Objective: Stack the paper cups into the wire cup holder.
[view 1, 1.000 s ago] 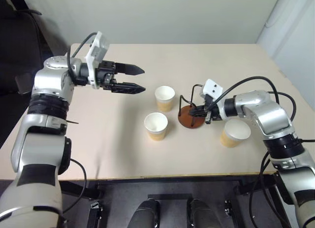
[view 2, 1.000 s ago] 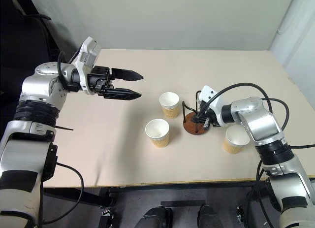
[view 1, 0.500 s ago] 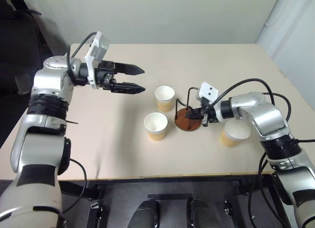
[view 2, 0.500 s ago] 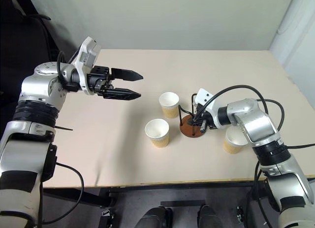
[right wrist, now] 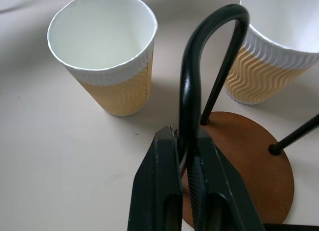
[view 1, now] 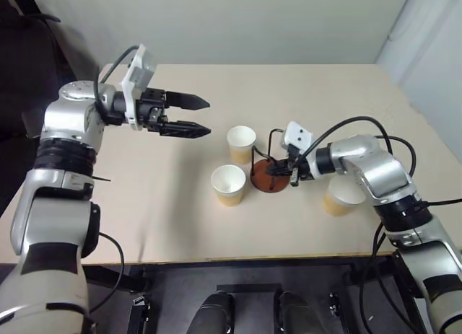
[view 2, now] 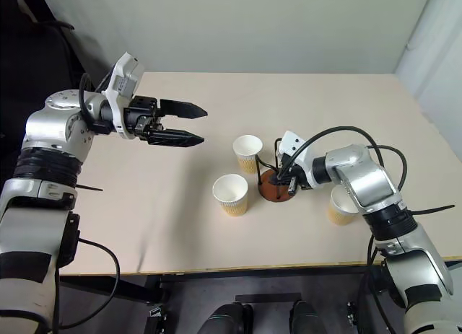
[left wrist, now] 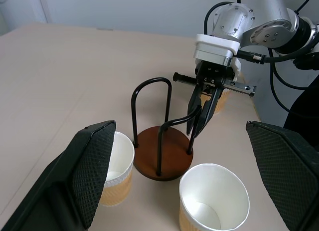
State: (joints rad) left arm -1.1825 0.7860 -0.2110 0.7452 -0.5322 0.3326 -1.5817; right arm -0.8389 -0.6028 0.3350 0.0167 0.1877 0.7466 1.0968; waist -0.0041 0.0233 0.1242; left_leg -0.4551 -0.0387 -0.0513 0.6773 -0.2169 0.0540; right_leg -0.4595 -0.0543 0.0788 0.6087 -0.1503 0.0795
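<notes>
Right gripper (right wrist: 185,183): fingers nearly closed, pinching one black wire loop of the wire cup holder (view 1: 268,177); two paper cups (view 1: 241,143) just beyond it, the third behind it; left gripper (view 1: 198,115) wide open, empty, raised well apart.

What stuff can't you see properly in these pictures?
- The cup nearest the robot's right arm: in the eye views the arm covers part of its rim and inside.
- One cup in the left wrist view: a black finger of the left gripper covers one side.
- Wire cup holder in the right wrist view: the right gripper straddles one wire loop, hiding its foot, and the frame edge crops the base.
</notes>
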